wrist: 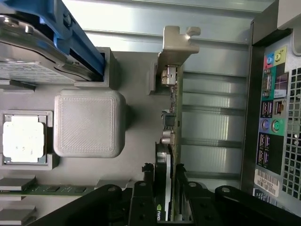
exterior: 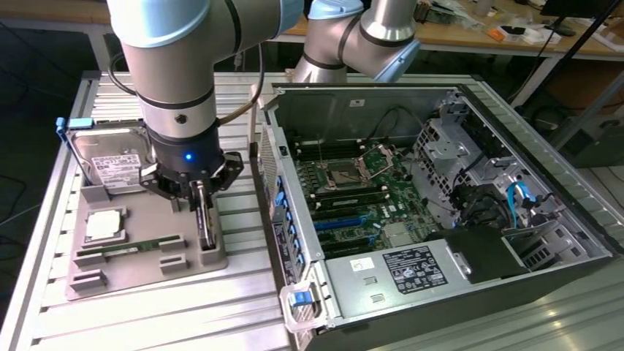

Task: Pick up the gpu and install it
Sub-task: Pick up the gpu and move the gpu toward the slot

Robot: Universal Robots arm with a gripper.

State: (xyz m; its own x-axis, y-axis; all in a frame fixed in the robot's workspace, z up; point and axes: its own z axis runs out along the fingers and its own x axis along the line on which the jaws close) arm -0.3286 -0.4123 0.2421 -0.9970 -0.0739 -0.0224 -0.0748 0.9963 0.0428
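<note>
Going from the exterior view's left, the grey fixture tray (exterior: pixel 146 281) sits on the slatted table (exterior: pixel 146 322). A hard drive (exterior: pixel 107 157) in a blue frame stands at the tray's far corner. A CPU (exterior: pixel 104 225) and a RAM stick (exterior: pixel 131 248) lie nearer the tray's middle.

The gpu (exterior: pixel 204 227) stands on edge in a slotted holder along the tray's edge nearest the computer case (exterior: pixel 585 248). It has not yet been lifted. The gripper (exterior: pixel 200 201) is down over it.

In the wrist view the gripper (wrist: pixel 165 174) straddles the card (wrist: pixel 170 117). One finger is beside each flat face, but it is not yet clamped on the gpu. It is closing on the card away from the end with the silver bracket (wrist: pixel 176 44).

The step in hand appears to be the grasp itself. To do it well, the pads should bear flat on board and cooler, not on the small connectors. The wrist should be square to the card. A skewed pinch on so thin a board would likely tip it in the holder or let it pivot.

The coming hold looks off-centre along the card's length, so the bracket end may sag. Firm, even pressure matters.

Further to the exterior view's right, the case lies open with its motherboard (exterior: pixel 361 190) exposed.
</note>
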